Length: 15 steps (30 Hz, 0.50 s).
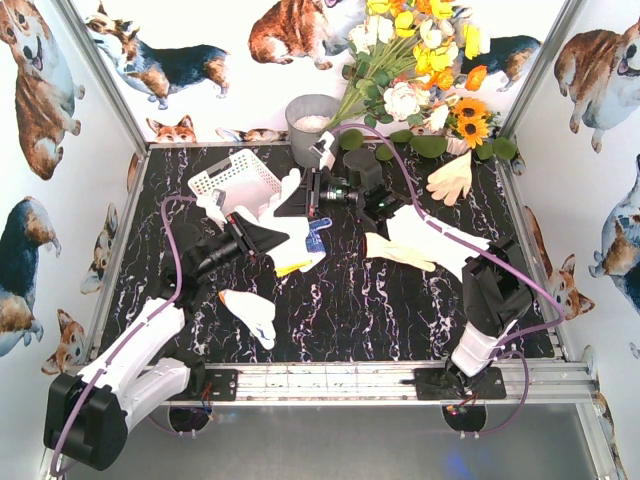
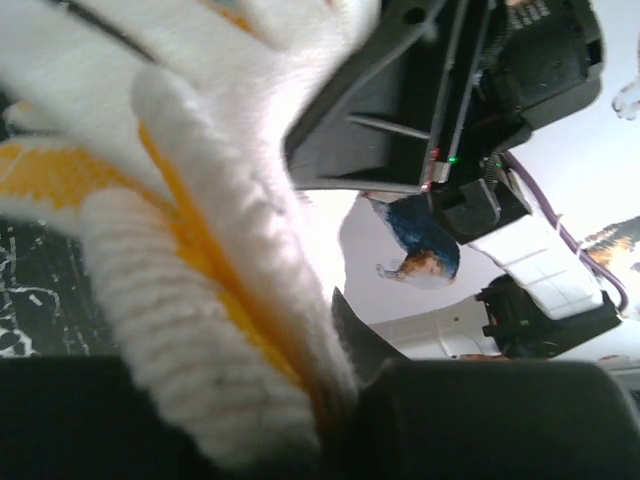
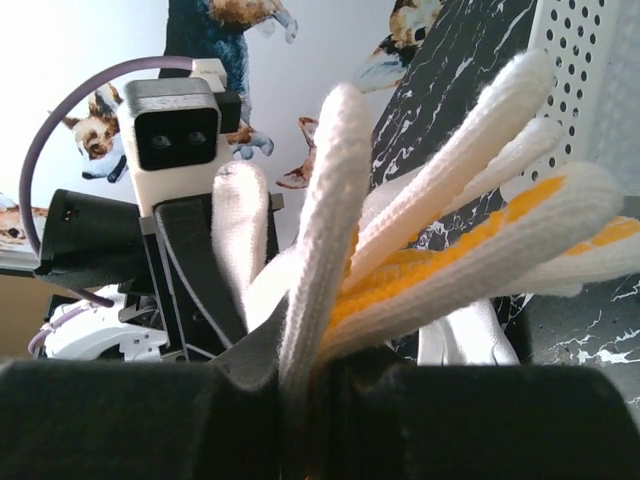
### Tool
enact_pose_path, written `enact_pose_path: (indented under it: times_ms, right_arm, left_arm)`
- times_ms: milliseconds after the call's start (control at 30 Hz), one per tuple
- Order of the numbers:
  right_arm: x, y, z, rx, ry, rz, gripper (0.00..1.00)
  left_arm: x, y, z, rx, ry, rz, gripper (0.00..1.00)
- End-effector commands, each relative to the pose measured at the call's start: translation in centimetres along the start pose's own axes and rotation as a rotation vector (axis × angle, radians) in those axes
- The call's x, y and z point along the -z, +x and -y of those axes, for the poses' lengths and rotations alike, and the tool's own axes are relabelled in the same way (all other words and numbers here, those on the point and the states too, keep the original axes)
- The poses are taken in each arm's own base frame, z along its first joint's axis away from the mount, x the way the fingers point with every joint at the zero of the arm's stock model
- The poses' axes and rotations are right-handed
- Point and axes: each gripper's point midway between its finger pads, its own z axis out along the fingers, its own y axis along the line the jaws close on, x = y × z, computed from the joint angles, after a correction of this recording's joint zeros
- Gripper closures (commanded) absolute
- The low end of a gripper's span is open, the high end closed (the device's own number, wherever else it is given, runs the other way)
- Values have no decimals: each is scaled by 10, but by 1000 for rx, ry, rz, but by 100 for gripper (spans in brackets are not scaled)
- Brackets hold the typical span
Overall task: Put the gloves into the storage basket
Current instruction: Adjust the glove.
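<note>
Clearly left pincer [image 2: 280, 400] and right pincer [image 3: 300, 390] clamp orange-white glove [image 3: 450, 270]; basket [image 1: 212, 184] partly hidden.

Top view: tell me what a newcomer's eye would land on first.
Both arms meet mid-table beside the white basket. The left gripper and right gripper are each clamped on what looks like the same white-and-orange glove. At the back edge, a bright bunch of flowers leans by a grey bucket, and corgi pictures cover the walls.
</note>
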Motion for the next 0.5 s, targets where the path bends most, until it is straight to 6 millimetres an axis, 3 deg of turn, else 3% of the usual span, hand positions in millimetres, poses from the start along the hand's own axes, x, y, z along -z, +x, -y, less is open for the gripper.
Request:
enact_pose_path:
  times_ms: [0, 133, 267, 333, 367, 467]
  right_arm:
    - [9, -28, -21, 78, -37, 80, 98]
    - [12, -21, -19, 92, -24, 47, 82]
    - [21, -15, -27, 111, -46, 51, 55]
    - [29, -15, -26, 114, -16, 69, 24]
    - [35, -15, -26, 116, -2, 77, 17]
    - [50, -16, -30, 119, 25, 101, 9]
  left_arm:
    - [4, -12, -1, -44, -31, 28, 100]
    - [2, -18, 4, -35, -18, 23, 100]
    - [1, -24, 14, -35, 6, 34, 100]
    - [1, -29, 18, -33, 5, 50, 100]
    - [1, -31, 18, -36, 0, 56, 100]
    - [0, -39, 17, -60, -39, 78, 100]
